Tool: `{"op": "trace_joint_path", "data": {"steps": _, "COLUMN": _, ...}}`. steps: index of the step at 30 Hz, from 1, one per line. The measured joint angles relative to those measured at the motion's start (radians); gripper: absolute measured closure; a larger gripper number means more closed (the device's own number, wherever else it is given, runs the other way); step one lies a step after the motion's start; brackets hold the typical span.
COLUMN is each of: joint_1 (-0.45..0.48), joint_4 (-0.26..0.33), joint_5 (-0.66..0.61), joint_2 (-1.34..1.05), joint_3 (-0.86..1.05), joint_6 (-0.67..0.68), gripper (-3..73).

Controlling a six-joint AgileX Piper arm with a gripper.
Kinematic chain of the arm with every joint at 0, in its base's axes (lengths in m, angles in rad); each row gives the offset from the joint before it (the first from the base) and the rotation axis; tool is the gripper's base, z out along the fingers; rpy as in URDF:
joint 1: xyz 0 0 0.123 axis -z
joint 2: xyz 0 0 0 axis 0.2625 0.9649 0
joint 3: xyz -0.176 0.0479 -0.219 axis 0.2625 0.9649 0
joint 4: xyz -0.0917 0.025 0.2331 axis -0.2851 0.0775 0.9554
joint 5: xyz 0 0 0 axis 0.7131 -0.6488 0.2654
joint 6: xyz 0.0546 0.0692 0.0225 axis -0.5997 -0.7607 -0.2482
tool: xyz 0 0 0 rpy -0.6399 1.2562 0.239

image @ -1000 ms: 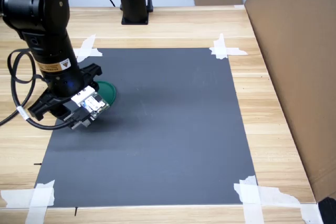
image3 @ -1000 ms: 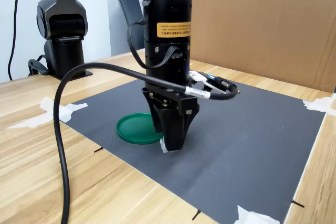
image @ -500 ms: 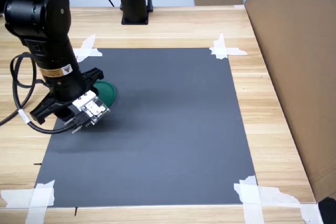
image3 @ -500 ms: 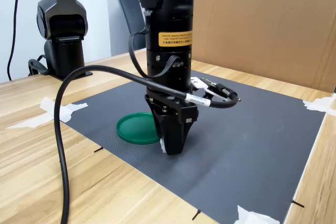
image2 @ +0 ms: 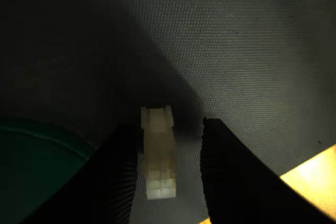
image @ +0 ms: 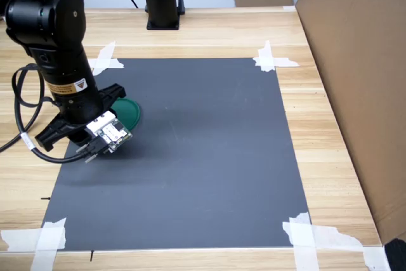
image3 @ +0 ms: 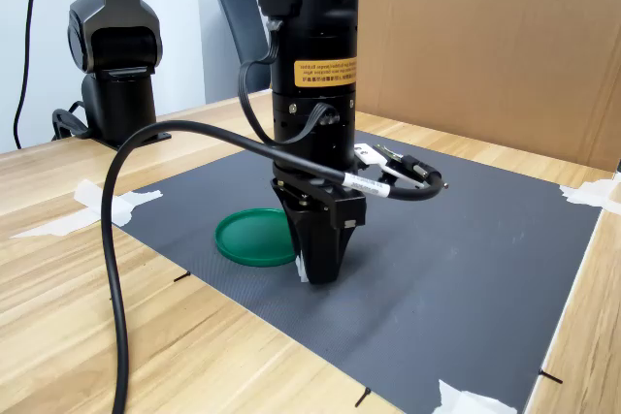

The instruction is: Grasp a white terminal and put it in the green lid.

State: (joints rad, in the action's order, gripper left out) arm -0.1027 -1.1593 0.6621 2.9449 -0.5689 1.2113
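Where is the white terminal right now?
In the wrist view, the white terminal sits on the dark mat between the gripper's two fingers, close beside the green lid.

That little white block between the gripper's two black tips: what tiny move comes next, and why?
Probably closing the gripper. In the wrist view the white terminal lies on the dark mat between the open fingers, beside one, with a gap to the other. The green lid waits right beside.
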Motion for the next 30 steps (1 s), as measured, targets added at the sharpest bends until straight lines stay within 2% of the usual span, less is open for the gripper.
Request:
{"op": "trace_joint_path", "data": {"steps": 9, "joint_1": 0.000, "joint_4": 0.005, "joint_5": -0.007, "joint_2": 0.017, "joint_3": 0.000, "joint_6": -0.008, "gripper": 40.1}}
{"op": "trace_joint_path", "data": {"steps": 11, "joint_1": 0.000, "joint_4": 0.006, "joint_5": -0.005, "joint_2": 0.018, "joint_3": 0.000, "joint_6": -0.008, "gripper": 48.2}}
{"op": "trace_joint_path", "data": {"steps": 17, "joint_1": -0.001, "joint_4": 0.006, "joint_5": -0.006, "joint_2": 0.020, "joint_3": 0.000, "joint_6": -0.031, "gripper": 60.4}}
{"op": "trace_joint_path", "data": {"steps": 23, "joint_1": -0.001, "joint_4": 0.018, "joint_5": -0.014, "joint_2": 0.021, "joint_3": -0.001, "joint_6": -0.078, "gripper": 60.3}}
{"op": "trace_joint_path", "data": {"steps": 30, "joint_1": -0.002, "joint_4": 0.052, "joint_5": -0.107, "joint_2": -0.104, "joint_3": -0.001, "joint_6": -0.105, "gripper": 60.3}}
